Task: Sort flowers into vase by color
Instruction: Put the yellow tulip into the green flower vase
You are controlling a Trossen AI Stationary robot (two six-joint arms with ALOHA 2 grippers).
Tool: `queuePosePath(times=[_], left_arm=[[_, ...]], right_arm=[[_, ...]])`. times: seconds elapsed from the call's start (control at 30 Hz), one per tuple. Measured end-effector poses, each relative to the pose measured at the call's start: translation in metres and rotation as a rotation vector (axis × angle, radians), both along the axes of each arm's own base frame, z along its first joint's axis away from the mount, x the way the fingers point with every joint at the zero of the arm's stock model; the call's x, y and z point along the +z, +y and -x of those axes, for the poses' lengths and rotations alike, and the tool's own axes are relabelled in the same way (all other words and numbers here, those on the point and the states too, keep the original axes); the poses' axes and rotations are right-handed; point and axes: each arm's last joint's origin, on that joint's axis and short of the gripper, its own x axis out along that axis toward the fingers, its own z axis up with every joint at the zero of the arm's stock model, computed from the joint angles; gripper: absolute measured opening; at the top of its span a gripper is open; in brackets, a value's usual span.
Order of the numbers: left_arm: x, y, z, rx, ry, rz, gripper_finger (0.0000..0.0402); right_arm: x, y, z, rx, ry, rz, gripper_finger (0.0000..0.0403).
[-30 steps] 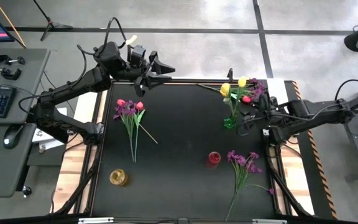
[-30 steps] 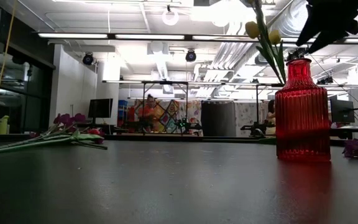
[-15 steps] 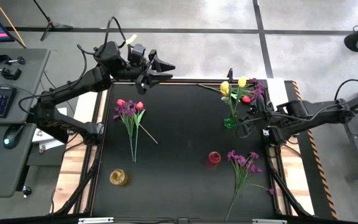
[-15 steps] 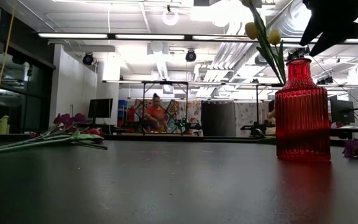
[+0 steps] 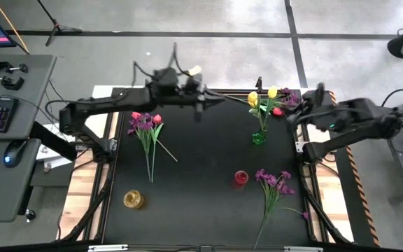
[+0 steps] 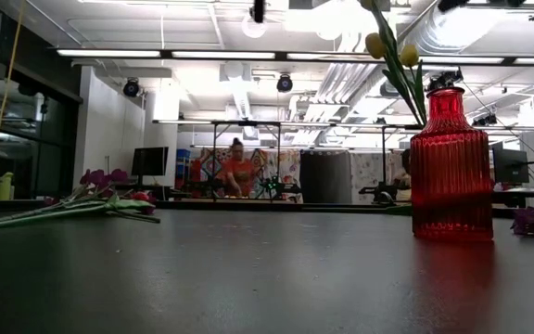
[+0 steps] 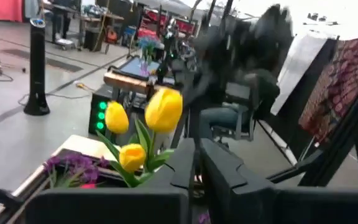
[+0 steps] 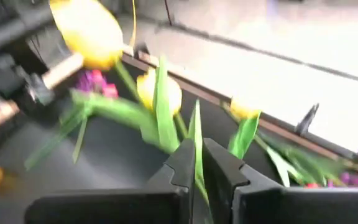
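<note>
Flowers: yellow tulips (image 5: 263, 96) stood in green vase (image 5: 258, 137) at worktop (image 5: 201, 175) rear right; red vase (image 5: 241, 178), yellow vase (image 5: 133, 199) empty. Loose bunches lay left (image 5: 146, 124) and front right (image 5: 274, 183). Left gripper (image 5: 212, 102), right gripper (image 5: 294, 116): jaws together, holding nothing.

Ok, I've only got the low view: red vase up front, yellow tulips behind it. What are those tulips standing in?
Observer: The yellow tulips stand in a small green vase, beyond the red vase.
Operator: Is there a yellow vase?
Observer: Yes, a yellow vase stands on the left arm's side, outside your frame.
Operator: And the grippers?
Observer: The left gripper and right gripper flank the tulips, both shut.
</note>
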Motion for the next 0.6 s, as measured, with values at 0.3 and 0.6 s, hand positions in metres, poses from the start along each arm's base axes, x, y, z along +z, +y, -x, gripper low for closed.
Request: queuePosePath(times=[0.3, 0.6], left_arm=[[-0.016, -0.008, -0.046, 0.081, -0.001, -0.189, 0.0], [-0.017, 0.004, -0.081, 0.092, 0.058, -0.215, 0.0]], right_arm=[[0.024, -0.004, 0.013, -0.028, -0.043, 0.098, 0.0002], [0.018, -0.003, 0.007, -0.045, 0.019, 0.086, 0.0]])
